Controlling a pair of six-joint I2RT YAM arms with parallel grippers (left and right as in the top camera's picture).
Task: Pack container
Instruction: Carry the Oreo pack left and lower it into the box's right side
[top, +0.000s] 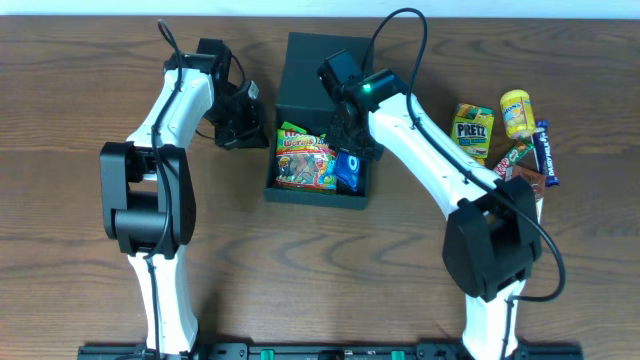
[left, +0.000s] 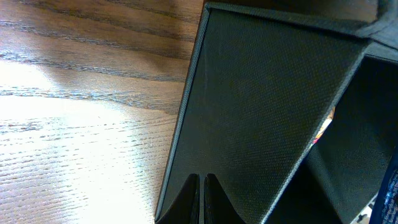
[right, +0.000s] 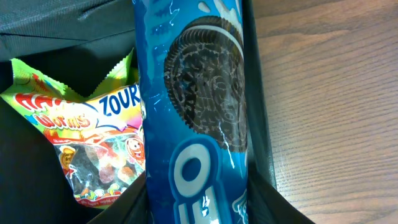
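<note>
The container (top: 300, 75) sits mid-table, lid open. Your right gripper (right: 196, 208) clamps the Oreo packet (right: 199, 112) beside its right wall. Released tilted, it may hang on the rim. Your left gripper (left: 202, 198), fingers together at the left wall, could shove the container.

Blue cookie pack (right: 199, 118) runs top to bottom through centre frame. It's pinched at the bottom edge by the right gripper (right: 199, 210), one dark finger each side of it. Bright candy bag (right: 93, 149) sits left of centre and lower left, lying inside the dark box (right: 62, 25) and tucked partly behind the pack. Thin box wall runs down the pack's right side, with wood table (right: 336, 112) filling the right of the frame.
</note>
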